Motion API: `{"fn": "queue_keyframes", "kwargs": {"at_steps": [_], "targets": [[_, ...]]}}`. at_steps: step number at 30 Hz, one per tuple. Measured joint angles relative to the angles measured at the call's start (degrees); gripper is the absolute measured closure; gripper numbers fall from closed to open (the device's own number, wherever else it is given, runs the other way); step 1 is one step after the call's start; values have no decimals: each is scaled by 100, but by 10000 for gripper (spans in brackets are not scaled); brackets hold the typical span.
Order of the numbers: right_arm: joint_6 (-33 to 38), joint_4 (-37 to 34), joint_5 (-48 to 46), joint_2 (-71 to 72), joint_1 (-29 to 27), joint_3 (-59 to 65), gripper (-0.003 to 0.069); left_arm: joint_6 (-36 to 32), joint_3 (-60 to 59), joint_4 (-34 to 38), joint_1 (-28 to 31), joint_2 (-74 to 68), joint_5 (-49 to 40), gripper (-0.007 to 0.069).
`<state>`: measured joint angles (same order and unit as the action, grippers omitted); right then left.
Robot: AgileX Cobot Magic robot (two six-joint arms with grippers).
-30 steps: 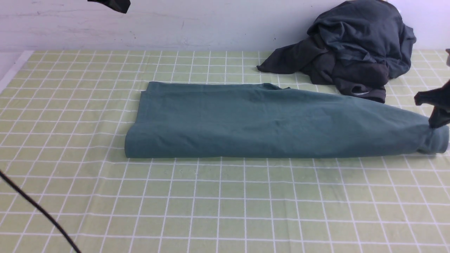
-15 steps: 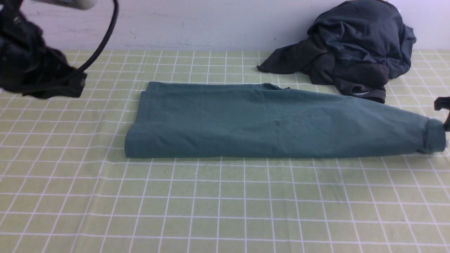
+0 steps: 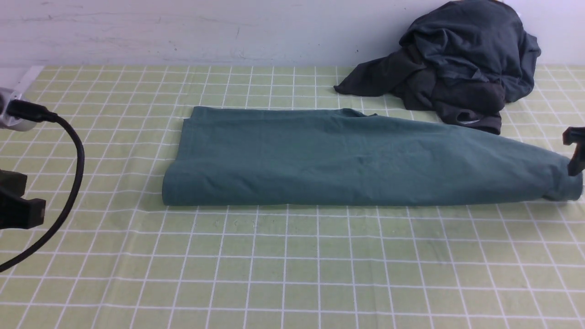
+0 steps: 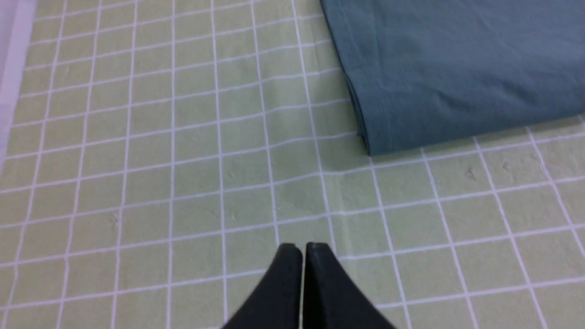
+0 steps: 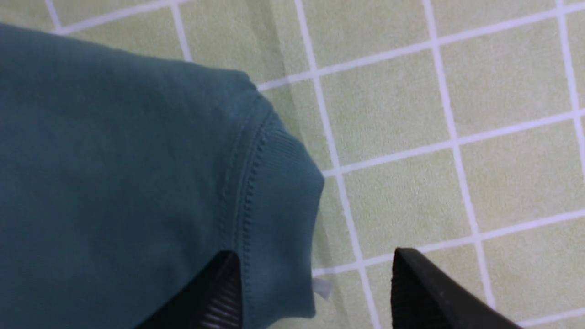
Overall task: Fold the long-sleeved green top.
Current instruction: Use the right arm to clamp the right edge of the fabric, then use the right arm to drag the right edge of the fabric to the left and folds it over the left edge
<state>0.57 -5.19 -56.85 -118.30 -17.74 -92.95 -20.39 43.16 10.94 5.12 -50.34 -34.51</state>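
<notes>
**Right gripper (image 5: 315,267) off the garment's end; left arm lowered**

Since a second ago the right gripper has let go of the right end of the green long-sleeved top (image 3: 356,160), which it was then pinching. Its fingers now stand spread apart. In the right wrist view one finger (image 5: 219,292) lies over the ribbed band (image 5: 283,196) at that end and the other is over bare cloth. Whether the first finger touches the fabric cannot be told. A small white label (image 5: 322,288) shows at the band's edge.

Over the same second the left arm has come down from high at the far left to low at the left edge of the front view, with its black cable (image 3: 75,173) looping beside it. The left gripper (image 4: 304,249) is clenched, fingers pressed together on nothing, above bare cloth and well apart from the top's near left corner.

The top lies flat as a long folded strip across the middle of the green checked tablecloth (image 3: 292,274), tapering towards the right. Its body has not shifted.

A heap of dark grey garments (image 3: 457,59) sits at the far right against the wall (image 3: 183,32), just behind the top.
</notes>
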Motion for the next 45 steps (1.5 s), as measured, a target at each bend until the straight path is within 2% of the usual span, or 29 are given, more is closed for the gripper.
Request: {"fn": "queue_keyframes", "kwargs": {"at_steps": [3,8,12,14,17,19,20,24,26,29,32,36,39,40,41,42,45], "targets": [[13,-265,65,-93,25,0,249,13,-64,159,0,-7,215,627],[4,-327,137,-658,77,-11,249,-17,-70,289,0,-19,272,627],[190,-474,201,-697,91,-56,282,-50,-75,264,0,-19,233,627],[477,-609,219,-684,91,-56,342,-50,-75,234,0,-19,202,627],[950,-763,202,-551,97,-32,524,-50,-75,205,0,-8,165,627],[1070,-693,202,-413,87,-19,580,-50,-75,200,0,7,160,627],[1163,-511,187,-158,40,-7,634,-50,-75,200,0,46,147,627],[1183,257,173,554,-174,-3,648,-50,-81,194,0,214,141,627],[1139,373,173,826,-310,-1,648,-50,-81,194,0,301,141,627],[1058,153,183,1320,-417,4,648,-50,-81,199,0,398,141,627],[1123,-470,343,1630,-263,4,648,-45,-81,211,0,424,141,627],[1903,-1881,812,1933,644,-57,648,-39,-81,334,0,424,168,627],[2409,-2668,1007,1867,1282,-151,648,-35,-81,342,0,424,174,627],[2713,-3100,1177,1752,1780,-235,648,-33,-81,342,0,424,174,627],[2748,-3217,1197,1709,1842,-247,648,-33,-81,342,0,424,174,627],[3017,-3626,1370,1482,2335,-379,648,-33,-81,350,0,424,174,627],[3303,-4120,1647,848,3189,-741,648,-28,-81,398,0,424,174,627]]}}
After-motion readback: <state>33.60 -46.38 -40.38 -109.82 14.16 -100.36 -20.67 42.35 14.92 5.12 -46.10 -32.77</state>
